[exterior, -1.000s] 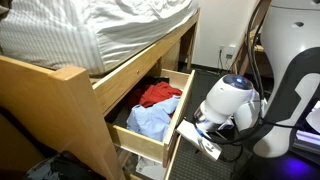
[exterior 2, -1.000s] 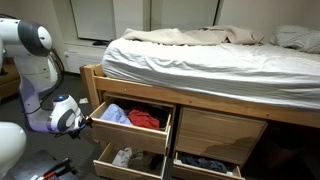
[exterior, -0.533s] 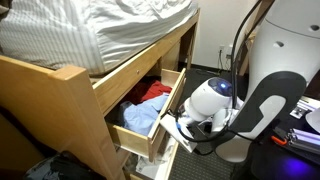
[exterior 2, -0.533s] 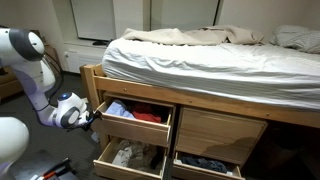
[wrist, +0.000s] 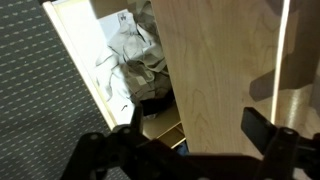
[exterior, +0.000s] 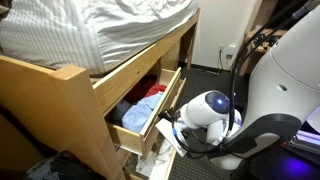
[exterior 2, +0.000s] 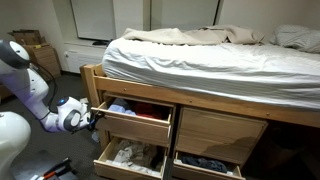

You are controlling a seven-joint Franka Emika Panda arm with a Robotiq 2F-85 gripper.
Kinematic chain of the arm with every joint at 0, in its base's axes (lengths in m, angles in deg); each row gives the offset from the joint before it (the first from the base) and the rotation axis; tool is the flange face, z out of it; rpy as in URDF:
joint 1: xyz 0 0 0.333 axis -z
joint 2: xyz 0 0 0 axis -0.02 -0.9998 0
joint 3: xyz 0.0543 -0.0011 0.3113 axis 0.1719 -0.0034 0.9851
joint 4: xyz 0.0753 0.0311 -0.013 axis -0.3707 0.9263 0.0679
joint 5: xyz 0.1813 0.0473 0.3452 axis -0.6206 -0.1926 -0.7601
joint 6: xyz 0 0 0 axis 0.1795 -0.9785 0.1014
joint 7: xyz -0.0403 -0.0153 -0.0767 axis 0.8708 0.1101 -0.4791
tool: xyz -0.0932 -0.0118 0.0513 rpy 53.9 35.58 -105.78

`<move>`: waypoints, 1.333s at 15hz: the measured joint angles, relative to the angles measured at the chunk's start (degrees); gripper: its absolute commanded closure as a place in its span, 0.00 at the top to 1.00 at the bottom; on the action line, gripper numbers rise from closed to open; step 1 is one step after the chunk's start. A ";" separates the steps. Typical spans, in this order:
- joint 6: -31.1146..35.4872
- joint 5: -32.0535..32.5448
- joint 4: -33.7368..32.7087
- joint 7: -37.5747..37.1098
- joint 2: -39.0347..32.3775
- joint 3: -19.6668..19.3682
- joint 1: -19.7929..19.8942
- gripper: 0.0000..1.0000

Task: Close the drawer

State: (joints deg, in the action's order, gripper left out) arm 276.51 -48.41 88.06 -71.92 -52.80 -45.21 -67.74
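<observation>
Jaws spread wide before the partly open drawer [exterior 2: 135, 127] front.

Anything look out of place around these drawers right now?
Nothing looks spilled or broken. The drawer by the claw is partly open, its red and blue clothes heaped near the rim. The lower drawer beneath also stands open, crumpled white cloth inside, and a third drawer beside it is ajar.

Pale pine on the drawer [exterior: 136, 137], with red cloth [exterior: 152, 92] and light-blue cloth [exterior: 140, 113] inside. White, faintly striped, on the bedding [exterior: 90, 35]. White with black joints on the arm [exterior: 208, 108]. Black on the fingers [wrist: 268, 132]; dark grey, speckled, on the carpet [wrist: 40, 90]. Off-white on the crumpled cloth [wrist: 130, 55].
</observation>
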 measured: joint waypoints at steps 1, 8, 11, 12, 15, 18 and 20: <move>0.00 -0.71 -0.04 0.77 -0.04 0.04 -0.04 1.00; -0.35 -5.31 -3.32 -2.89 -3.81 -5.36 -6.12 1.00; 0.08 -11.87 -7.52 -4.89 -11.93 -10.19 -12.23 1.00; 0.06 -13.36 -8.96 -5.88 -15.00 -11.92 -14.00 1.00; 0.07 -19.65 -12.44 -6.87 -23.17 -15.62 -17.83 1.00; -0.02 -21.71 -13.28 -6.19 -24.36 -15.89 -17.35 1.00; -0.03 -20.64 -15.10 -6.49 -24.02 -14.88 -15.39 1.00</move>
State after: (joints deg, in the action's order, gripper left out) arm 276.48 -69.05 72.95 -78.41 -76.82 -60.09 -83.13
